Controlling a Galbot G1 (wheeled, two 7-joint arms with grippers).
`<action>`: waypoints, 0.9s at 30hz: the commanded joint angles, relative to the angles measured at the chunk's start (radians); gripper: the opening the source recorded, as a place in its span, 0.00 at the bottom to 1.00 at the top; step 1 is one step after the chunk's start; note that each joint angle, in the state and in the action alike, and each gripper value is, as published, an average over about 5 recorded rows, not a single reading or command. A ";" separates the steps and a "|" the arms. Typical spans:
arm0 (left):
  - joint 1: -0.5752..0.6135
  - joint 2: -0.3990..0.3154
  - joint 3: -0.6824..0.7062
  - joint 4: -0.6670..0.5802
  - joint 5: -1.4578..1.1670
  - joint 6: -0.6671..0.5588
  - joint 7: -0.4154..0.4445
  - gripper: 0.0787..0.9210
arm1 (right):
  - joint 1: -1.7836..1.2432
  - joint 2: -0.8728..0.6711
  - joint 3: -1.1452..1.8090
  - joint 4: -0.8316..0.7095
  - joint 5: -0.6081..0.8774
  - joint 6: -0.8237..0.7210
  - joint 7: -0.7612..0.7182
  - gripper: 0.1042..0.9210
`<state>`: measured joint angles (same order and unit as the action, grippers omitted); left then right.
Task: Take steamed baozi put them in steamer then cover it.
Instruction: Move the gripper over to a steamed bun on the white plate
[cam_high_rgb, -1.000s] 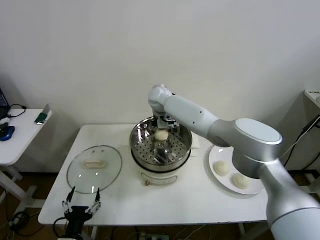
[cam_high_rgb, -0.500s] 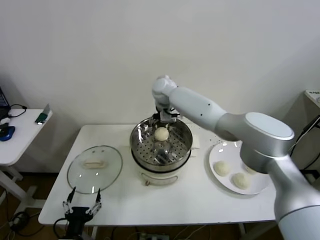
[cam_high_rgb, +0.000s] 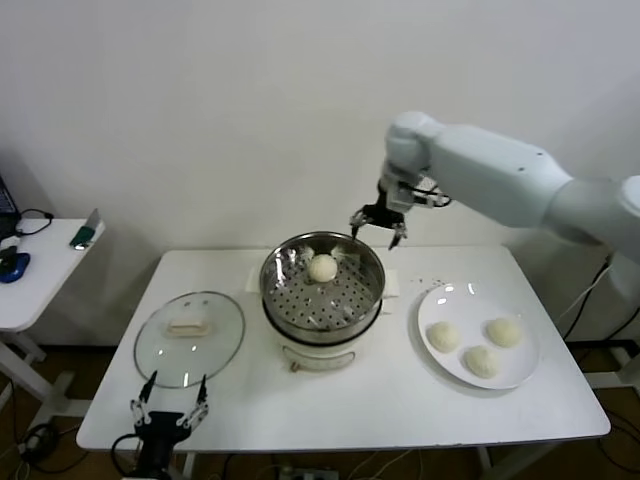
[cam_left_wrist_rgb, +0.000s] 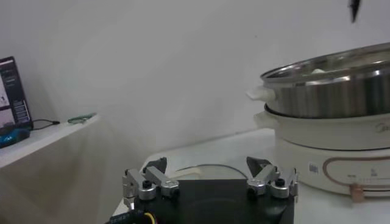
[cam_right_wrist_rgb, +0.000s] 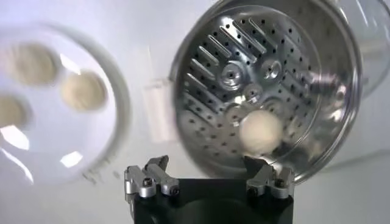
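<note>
One cream baozi lies on the perforated tray of the steel steamer at the table's middle; it also shows in the right wrist view. Three baozi lie on the white plate at the right. My right gripper is open and empty, raised above the steamer's far right rim. The glass cover with a cream handle lies flat on the table left of the steamer. My left gripper is open and empty, low at the table's front left edge.
A small side table with a few objects stands at the far left. A white wall is behind the table. The steamer's white base stands close to the left gripper in the left wrist view.
My right gripper has left the baozi in the steamer, risen out of it and moved right. The left arm has barely moved.
</note>
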<state>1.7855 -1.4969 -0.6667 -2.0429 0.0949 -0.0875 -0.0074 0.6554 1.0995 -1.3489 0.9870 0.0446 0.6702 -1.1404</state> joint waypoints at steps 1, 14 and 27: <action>0.001 -0.001 0.002 -0.002 0.003 0.001 0.000 0.88 | 0.068 -0.307 -0.215 0.104 0.374 -0.603 -0.041 0.88; 0.019 -0.012 -0.002 -0.013 0.007 -0.002 0.000 0.88 | -0.254 -0.436 -0.051 0.162 0.247 -0.814 0.046 0.88; 0.023 -0.013 -0.004 -0.004 0.008 -0.004 -0.001 0.88 | -0.472 -0.351 0.173 0.044 0.200 -0.877 0.090 0.88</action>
<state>1.8077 -1.5093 -0.6708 -2.0485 0.1022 -0.0912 -0.0082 0.3311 0.7382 -1.2960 1.0770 0.2534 -0.1077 -1.0729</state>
